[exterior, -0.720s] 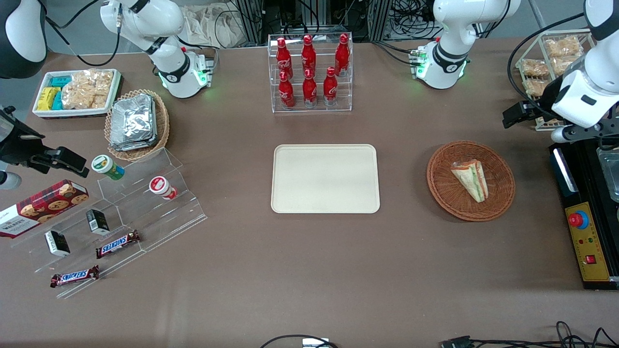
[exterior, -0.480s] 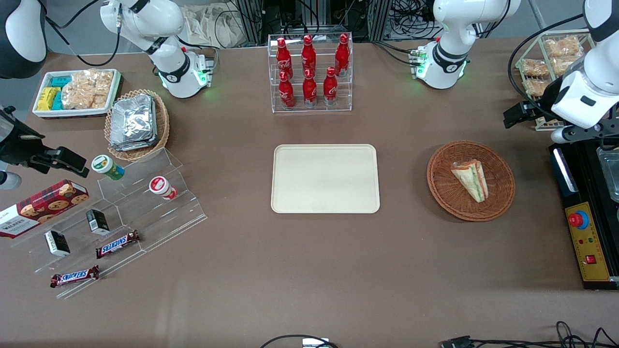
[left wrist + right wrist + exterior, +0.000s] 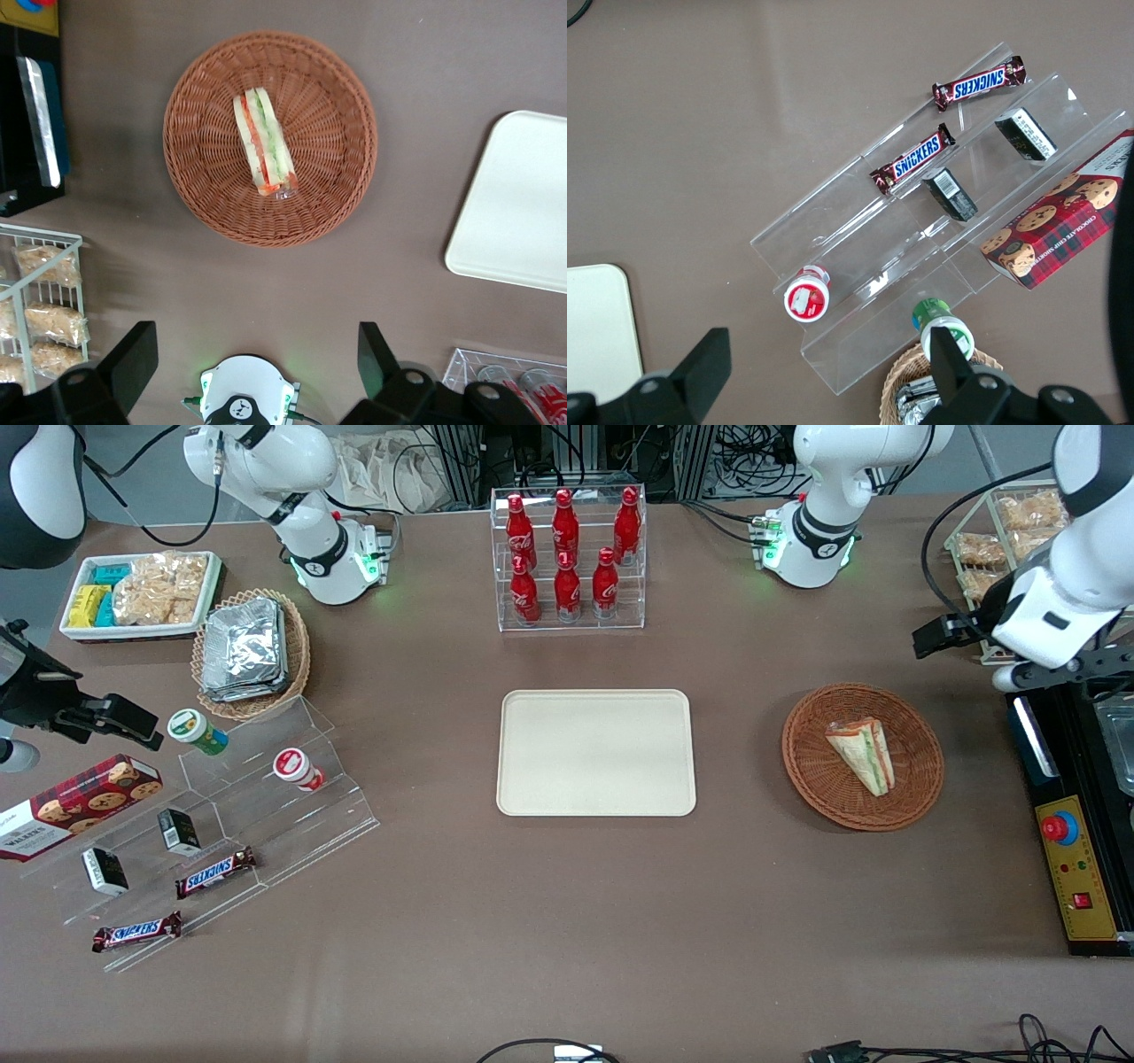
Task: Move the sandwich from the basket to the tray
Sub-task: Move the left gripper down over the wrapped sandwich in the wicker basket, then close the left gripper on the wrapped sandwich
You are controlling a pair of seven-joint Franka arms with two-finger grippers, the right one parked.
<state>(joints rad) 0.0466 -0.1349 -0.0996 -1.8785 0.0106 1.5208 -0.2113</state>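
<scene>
The sandwich (image 3: 862,755) (image 3: 264,141), a clear-wrapped wedge with green and red filling, lies in the round reddish-brown basket (image 3: 815,779) (image 3: 199,190). The cream tray (image 3: 595,752) (image 3: 518,208) lies flat and bare beside the basket, toward the parked arm's end. My gripper (image 3: 941,636) (image 3: 255,363) hangs high above the table, farther from the front camera than the basket and a little toward the working arm's end. Its fingers (image 3: 133,359) stand wide apart with nothing between them. It touches neither basket nor sandwich.
A black control box (image 3: 1067,841) with a red button sits beside the basket at the working arm's end. A wire rack of snack packs (image 3: 1005,540) (image 3: 40,301) stands near my arm. A bottle rack (image 3: 567,558) stands farther from the camera than the tray.
My arm has shifted slightly toward the middle of the table, bringing the gripper a little closer to the basket. The sandwich, basket and tray have not moved.
</scene>
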